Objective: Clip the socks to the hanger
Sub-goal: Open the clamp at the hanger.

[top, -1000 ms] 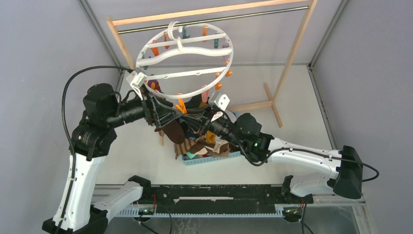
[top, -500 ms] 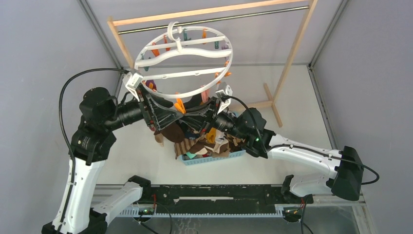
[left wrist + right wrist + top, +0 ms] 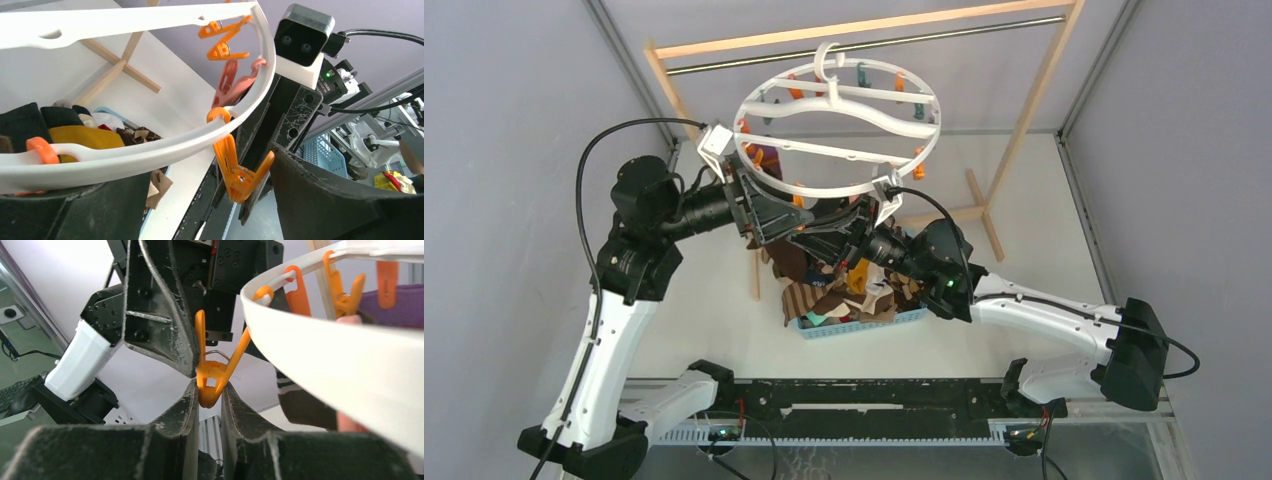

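Note:
The white ring hanger (image 3: 839, 130) hangs by its hook from the rod, with orange, teal and pink clothespins under it. Both grippers meet under its near rim. My right gripper (image 3: 207, 390) is shut on the lower tip of an orange clothespin (image 3: 212, 370) that dangles from the rim. My left gripper (image 3: 200, 175) is open wide. The rim and the same clothespin (image 3: 242, 172) pass between its fingers, one handle touching the right finger. Socks (image 3: 849, 290) in brown, mustard and argyle lie piled in the basket. A brown sock (image 3: 786, 262) hangs below the left gripper; what holds it is hidden.
The light-blue basket (image 3: 864, 325) stands on the table under the grippers. The wooden rack (image 3: 1024, 110) with its metal rod (image 3: 924, 35) stands behind, its foot (image 3: 984, 215) to the right. Grey walls close in on both sides.
The hanger has swung to the right along the rod. My left arm has moved right and up with it. The right gripper has stayed at the clothespin under the rim.

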Available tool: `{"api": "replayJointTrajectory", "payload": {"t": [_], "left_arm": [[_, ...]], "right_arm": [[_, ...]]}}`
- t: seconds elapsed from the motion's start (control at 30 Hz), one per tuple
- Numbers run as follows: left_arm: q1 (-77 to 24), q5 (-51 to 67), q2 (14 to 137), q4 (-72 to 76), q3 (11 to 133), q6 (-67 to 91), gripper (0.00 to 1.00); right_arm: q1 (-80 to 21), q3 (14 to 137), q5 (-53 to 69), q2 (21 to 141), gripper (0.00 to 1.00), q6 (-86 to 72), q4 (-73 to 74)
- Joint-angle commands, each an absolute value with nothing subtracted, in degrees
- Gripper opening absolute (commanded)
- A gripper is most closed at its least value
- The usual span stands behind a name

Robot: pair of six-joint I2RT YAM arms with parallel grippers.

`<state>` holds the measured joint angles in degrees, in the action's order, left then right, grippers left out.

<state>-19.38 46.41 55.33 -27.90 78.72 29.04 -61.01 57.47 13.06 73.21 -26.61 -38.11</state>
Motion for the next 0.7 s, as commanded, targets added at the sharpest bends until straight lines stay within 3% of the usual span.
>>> {"api": "replayJointTrajectory", "payload": {"t": [0.0,0.4,0.67], "left_arm": [[-19.6,50.5,55.9,-18.8,78.3,32.6,0.84],[-19.6,52.1,54.5,-15.8,76.7,34.9,0.63],[-19.4,50.8,53.7,-16.0,75.6,34.4,0.41]], "right_arm": [[-62.2,57.5,21.1,73.7,0.0,-30.1,-40.9],[-61.3,57.5,22.5,75.6,0.0,-34.3,-43.7],[-61.1,57.5,23.6,75.5,0.03,-35.3,-43.9]]}}
